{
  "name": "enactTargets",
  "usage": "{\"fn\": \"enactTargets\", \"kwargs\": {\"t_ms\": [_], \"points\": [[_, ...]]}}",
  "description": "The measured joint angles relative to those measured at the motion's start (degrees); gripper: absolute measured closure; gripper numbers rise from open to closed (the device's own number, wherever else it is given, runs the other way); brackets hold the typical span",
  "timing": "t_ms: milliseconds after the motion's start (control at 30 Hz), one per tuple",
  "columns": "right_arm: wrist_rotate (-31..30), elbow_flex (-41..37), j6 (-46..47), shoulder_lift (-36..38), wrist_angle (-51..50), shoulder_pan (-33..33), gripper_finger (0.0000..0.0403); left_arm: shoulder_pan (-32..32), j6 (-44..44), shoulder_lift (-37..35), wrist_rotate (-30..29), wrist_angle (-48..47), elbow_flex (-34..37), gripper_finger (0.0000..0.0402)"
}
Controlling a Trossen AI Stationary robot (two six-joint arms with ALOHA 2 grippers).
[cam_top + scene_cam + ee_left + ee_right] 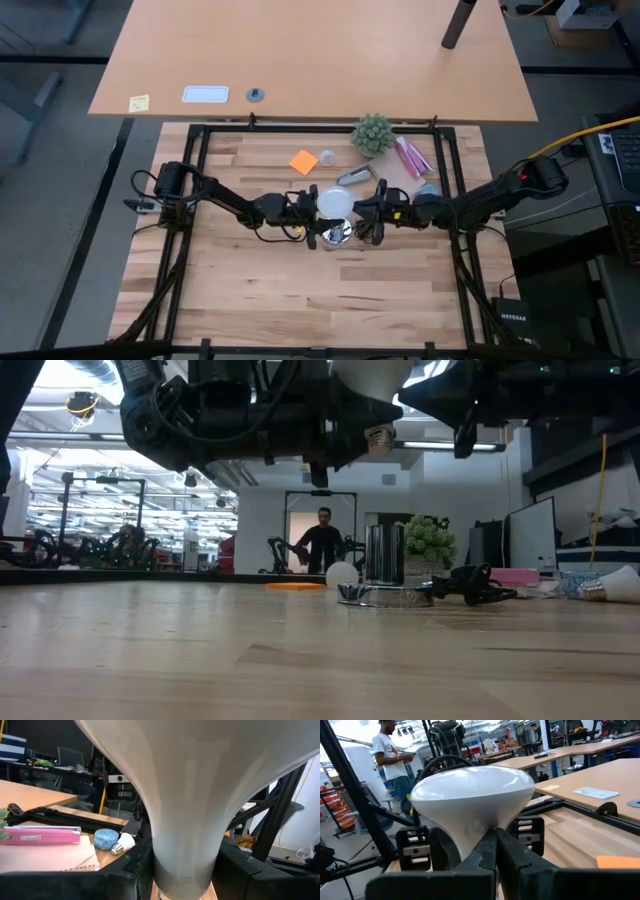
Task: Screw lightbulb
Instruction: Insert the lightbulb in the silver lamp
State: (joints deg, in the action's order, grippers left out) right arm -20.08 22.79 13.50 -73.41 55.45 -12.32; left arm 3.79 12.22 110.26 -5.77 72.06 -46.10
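Observation:
The white lightbulb hangs high over the table, round head up and threaded metal base pointing down. My left gripper reaches in from the left and is shut on it. My right gripper comes from the right, level and shut, with its tips at the bulb's neck. The shiny silver lamp base rests flat on the table below, slightly nearer the front edge. Its upright socket tube stands on it and a black cord leads off to the right. My left gripper pinches the bulb's narrow neck between its two fingers, just above the metal base. The fingers come in level from the table's left. The bulb stands upright in the hold, head up, lifted clear of the table and the socket. My right gripper: its shut tips stand against the neck in its wrist view, but I cannot tell whether they touch.
Behind the lamp lie a grey oblong metal object, an orange note, a small plant, pink packaging and a small white ball. A black frame edges the table. A person stands far behind.

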Motion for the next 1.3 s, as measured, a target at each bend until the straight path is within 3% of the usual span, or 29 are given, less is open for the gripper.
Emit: {"fn": "enactTargets", "kwargs": {"t_ms": [300,433,700,1067,1300], "points": [[-0.34,0.07,-0.36,1.08,-5.10,-0.06,0.0397,-0.02,-1.87,0.00,-0.23,-0.07,0.01,0.0254],[-3.71,0.04,0.14,2.42,-9.55,-0.11,0.0397,-0.15,-4.29,0.00,-0.27,-0.56,0.01,0.0254],[-8.44,0.04,2.82,3.12,-10.73,-0.09,0.0397,-0.20,-6.23,0.00,-1.02,-10.74,0.01,0.0254],[-8.25,0.28,10.23,-3.58,-8.52,-0.02,0.0397,-0.15,-6.38,0.15,-1.97,-17.24,0.04,0.0254],[-7.98,4.20,10.06,-8.86,-9.19,0.00,0.0397,-0.13,-6.38,0.13,-2.37,-18.55,0.04,0.0254]]}}
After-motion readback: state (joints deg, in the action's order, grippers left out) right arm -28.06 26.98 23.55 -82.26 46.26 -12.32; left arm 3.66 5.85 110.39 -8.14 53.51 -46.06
